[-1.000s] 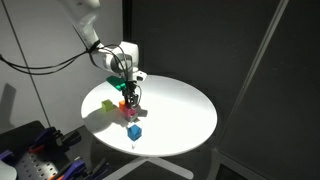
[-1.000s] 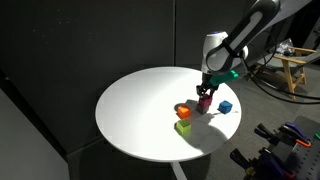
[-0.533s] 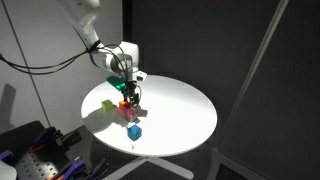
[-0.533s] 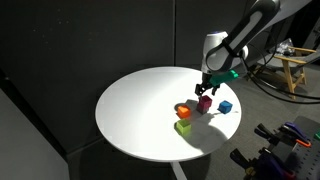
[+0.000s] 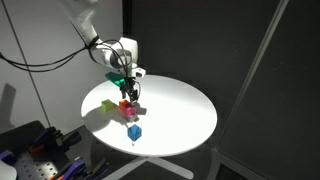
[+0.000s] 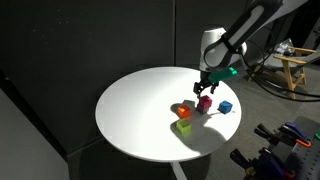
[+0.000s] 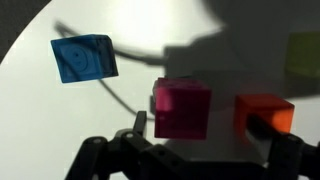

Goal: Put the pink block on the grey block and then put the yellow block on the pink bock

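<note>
Gripper (image 6: pixel 204 89) status: released, jaws spread with nothing between them. I hang just above the pink block (image 6: pixel 204 103), clear of its top face. In the wrist view my fingers (image 7: pixel 140 124) stand to either side of the pink block (image 7: pixel 182 108) without touching it.

Pink block location: on the round white table (image 6: pixel 140 110), toward the edge nearest my arm in an exterior view. It reads as sitting slightly raised. The grey block cannot be made out beneath it in any view, so I cannot confirm the stack.

Yellow block (image 6: pixel 183 126): flat on the table, apart from the pink block, with the orange block (image 6: pixel 185 111) just beside it. In the wrist view it shows only as a blurred patch at the frame edge (image 7: pixel 305 52).

Blue block (image 6: pixel 226 107): near the pink block on the side away from the orange one, not touching.

In an exterior view the pink block (image 5: pixel 130 115) lies between the blue block (image 5: pixel 134 131) and the orange block (image 5: pixel 123 103).
</note>
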You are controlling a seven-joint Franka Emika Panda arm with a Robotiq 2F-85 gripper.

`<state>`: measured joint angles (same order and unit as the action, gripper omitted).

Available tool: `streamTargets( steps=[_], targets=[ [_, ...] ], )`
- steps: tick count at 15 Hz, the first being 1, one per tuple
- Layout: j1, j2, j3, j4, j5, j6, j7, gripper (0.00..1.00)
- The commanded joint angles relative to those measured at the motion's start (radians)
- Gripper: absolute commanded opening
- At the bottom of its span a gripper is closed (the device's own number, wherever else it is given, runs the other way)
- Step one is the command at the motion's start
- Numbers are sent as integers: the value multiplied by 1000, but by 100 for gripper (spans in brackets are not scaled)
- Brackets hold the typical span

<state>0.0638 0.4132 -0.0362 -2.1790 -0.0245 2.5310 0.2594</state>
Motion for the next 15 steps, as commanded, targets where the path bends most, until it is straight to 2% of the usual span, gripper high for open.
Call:
streamTargets(
  steps=[1, 15],
  targets=[
    [15, -63, 6, 9, 5, -89, 1, 100],
    [72, -222, 92, -30, -7, -203, -51, 100]
  ],
)
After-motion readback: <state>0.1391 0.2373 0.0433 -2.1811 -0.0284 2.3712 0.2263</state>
